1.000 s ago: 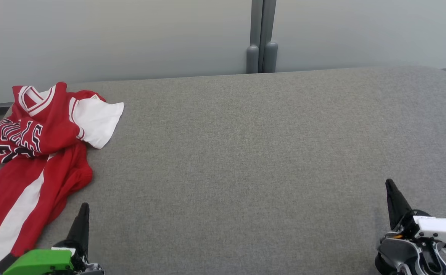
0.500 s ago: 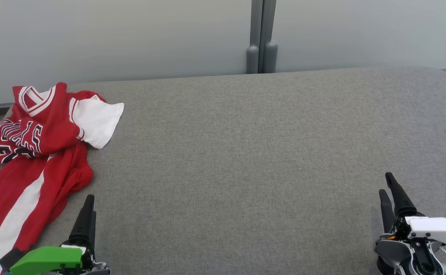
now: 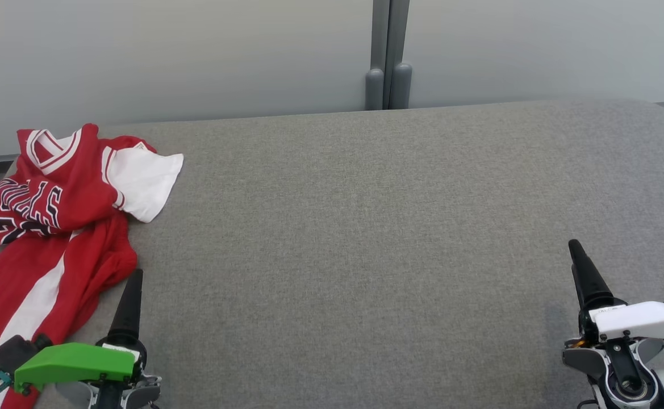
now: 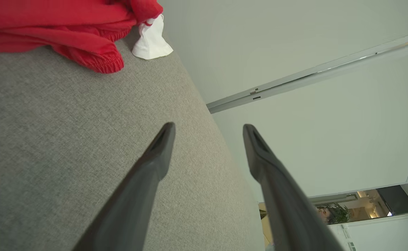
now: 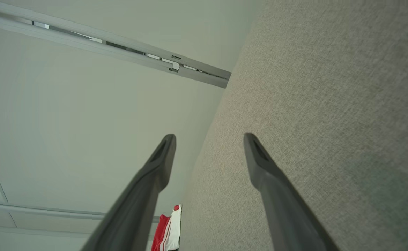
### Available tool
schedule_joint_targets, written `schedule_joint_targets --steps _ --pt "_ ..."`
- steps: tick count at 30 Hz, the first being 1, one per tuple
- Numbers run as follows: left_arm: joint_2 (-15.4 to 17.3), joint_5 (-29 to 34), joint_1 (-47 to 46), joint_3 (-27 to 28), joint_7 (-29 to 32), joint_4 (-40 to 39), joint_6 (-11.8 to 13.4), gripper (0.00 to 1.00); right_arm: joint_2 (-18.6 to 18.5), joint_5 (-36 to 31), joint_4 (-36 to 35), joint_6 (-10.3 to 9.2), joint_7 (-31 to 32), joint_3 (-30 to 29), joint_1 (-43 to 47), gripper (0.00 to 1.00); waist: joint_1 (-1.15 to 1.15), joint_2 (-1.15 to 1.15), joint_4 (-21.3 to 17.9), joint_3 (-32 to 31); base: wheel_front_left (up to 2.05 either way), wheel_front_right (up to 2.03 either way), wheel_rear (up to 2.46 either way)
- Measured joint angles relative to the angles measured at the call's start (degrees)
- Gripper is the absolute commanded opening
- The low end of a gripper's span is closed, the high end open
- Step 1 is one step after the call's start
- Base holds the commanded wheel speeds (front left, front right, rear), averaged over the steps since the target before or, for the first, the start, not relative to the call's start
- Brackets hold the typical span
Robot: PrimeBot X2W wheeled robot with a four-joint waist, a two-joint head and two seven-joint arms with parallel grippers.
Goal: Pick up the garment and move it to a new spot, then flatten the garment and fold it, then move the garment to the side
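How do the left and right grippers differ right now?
The left gripper has a green cover; the right gripper has a white cover. The left gripper sits beside the red garment; the right gripper is far from it, over bare grey surface. Both have open, empty jaws.

My head camera looks down on the desk [image 3: 366,227]; both wrist cameras skim it, sharing the jersey [image 3: 65,196].

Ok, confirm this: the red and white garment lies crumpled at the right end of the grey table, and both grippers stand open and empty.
Wrong side. The garment lies crumpled at the left end of the grey table, as the head view shows. The rest holds: the left gripper and the right gripper stand open and empty.
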Motion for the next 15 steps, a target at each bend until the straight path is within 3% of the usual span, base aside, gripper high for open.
schedule_joint_targets --steps 15 --pt "2.0 16.3 -0.5 -3.2 -3.0 -3.6 3.1 1.00 -2.0 -15.1 -2.7 -2.10 -2.9 5.4 -0.4 1.00 0.00 0.00 -0.1 -0.3 0.00 0.00 0.00"
